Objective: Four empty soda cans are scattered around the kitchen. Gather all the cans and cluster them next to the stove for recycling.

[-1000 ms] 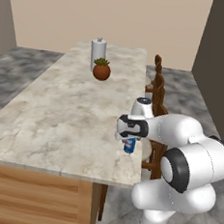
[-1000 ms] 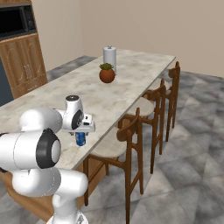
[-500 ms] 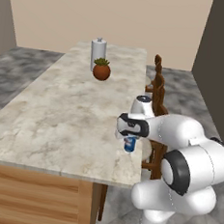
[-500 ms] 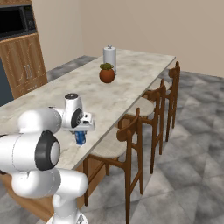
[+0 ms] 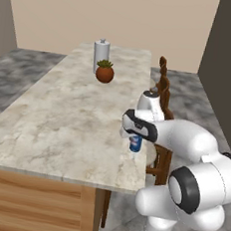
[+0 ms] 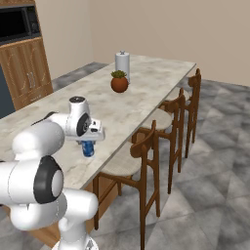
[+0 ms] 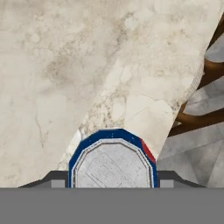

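Blue-and-white can (image 5: 136, 143) is held slightly lifted in my gripper (image 5: 135, 139) near the bench (image 5: 62, 117) edge, by the chairs (image 5: 162, 92).

From the right, my gripper (image 6: 88, 145) is straddling the can (image 6: 88, 149); a jerky lift could tip it off.

Looking down, my fingertips (image 7: 56, 178) are pressing either side of the can (image 7: 113, 162), closed on it.

A home kitchen, rendered: a long marble-topped bench (image 6: 146, 93) on a wooden base, with a row of wooden bar stools (image 6: 161, 132) along one side. A black built-in microwave (image 6: 17, 24) sits in wood cabinetry (image 6: 24, 73) against the wall. A potted plant (image 6: 119, 82) and paper-towel roll (image 6: 122, 62) stand on the bench, over grey stone floor tiles (image 6: 210, 185).
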